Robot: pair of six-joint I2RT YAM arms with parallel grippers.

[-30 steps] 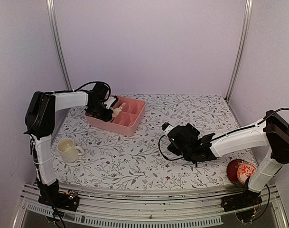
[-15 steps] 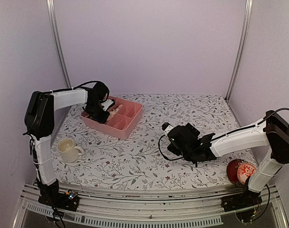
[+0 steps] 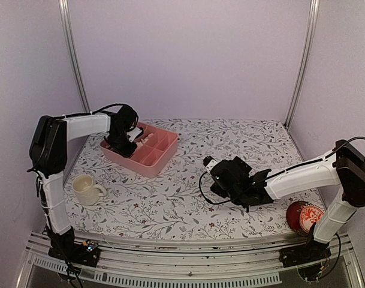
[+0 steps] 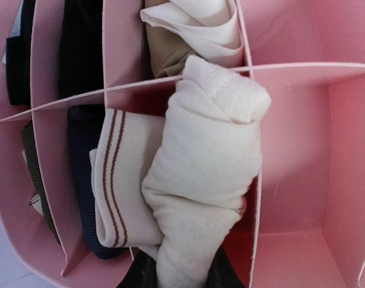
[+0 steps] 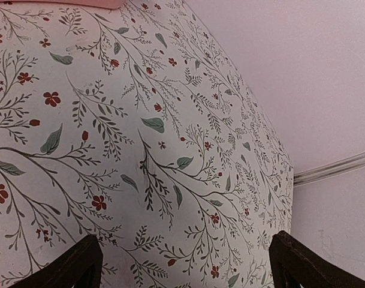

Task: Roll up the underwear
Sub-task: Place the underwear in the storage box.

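One tray (image 3: 160,164), one mug (image 3: 86,187), one tin (image 3: 305,216), several underwear (image 4: 206,168).

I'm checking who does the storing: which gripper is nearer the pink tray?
Left. The left gripper is down inside the pink tray, shut on the pale rolled underwear. The right gripper hangs open over the table, well off to the tray's right.

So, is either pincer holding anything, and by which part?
Left pincer pinches the rolled pale underwear by one end of the roll; right pincer holds nothing.
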